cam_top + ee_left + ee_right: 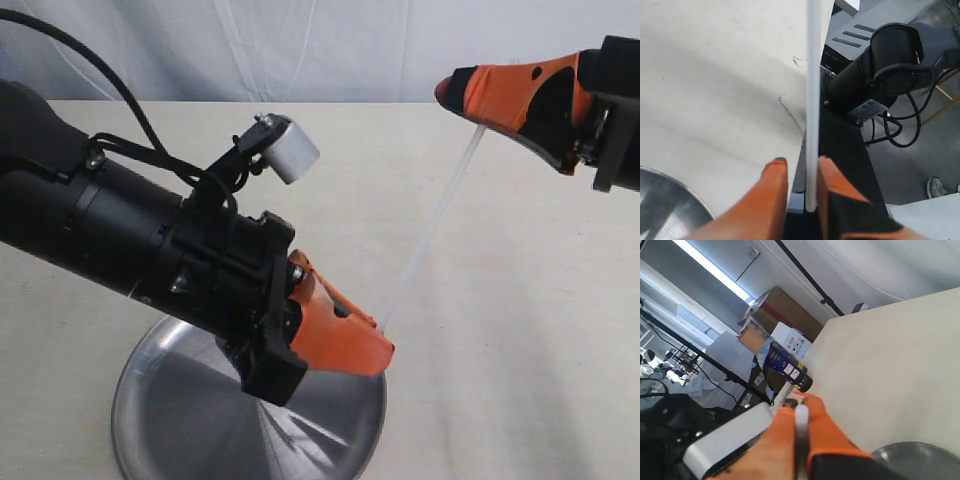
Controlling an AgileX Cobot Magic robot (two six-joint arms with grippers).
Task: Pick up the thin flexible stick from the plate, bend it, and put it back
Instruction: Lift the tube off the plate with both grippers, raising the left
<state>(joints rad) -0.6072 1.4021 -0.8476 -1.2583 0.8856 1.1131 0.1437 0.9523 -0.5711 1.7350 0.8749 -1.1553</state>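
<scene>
The thin flexible stick (430, 228) hangs straight and slanted in the air above the table, clear of the plate (180, 420). My right gripper (455, 90) is at the upper right, shut on the stick's upper end (801, 415). My left gripper (382, 338) hovers over the plate's far rim. The stick's lower end (811, 150) lies between its orange fingers (775, 185). It rests against one finger, with a narrow gap to the other, so my left gripper (801, 162) is slightly open. Part of the plate (662, 205) shows in the left wrist view, and its rim (920, 455) in the right wrist view.
The cream table (520, 300) surrounds the plate. The left arm's black body (120, 230) and its white camera block (290, 148) cover the left half of the view. Past the table edge stand a robot base (880, 70), cardboard boxes (785, 310) and a dark can (785, 365).
</scene>
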